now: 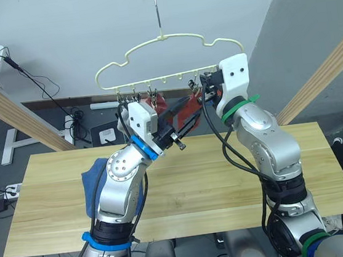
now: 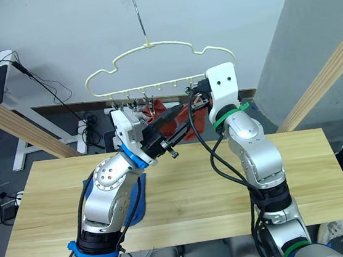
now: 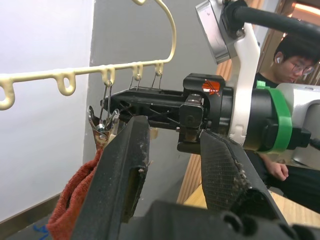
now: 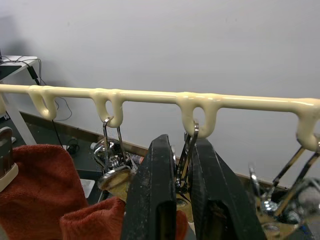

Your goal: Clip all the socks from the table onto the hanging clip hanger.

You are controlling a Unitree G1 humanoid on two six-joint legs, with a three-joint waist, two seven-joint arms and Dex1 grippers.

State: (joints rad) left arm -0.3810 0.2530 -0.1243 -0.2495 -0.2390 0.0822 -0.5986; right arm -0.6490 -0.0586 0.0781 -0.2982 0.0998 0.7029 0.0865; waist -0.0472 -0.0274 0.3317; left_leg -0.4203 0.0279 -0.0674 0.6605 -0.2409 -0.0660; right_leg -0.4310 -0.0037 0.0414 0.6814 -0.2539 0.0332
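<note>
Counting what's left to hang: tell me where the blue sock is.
The blue sock lies on the table at the robot's left, partly hidden behind the left arm, below the clip hanger.

My two grippers, left [image 1: 179, 141] and right [image 4: 181, 200], have black fingers on silver arms; my left wrist wears a blue band and my right wrist a green one, with white housings above both. The clip hanger [image 1: 162, 38] is pale yellow with small grey metal clips, and the sock [image 4: 45, 185] hanging from it is rust-red. Another sock [image 1: 93, 177] lying on the light yellowish wood table [image 1: 203, 187] is blue.
</note>
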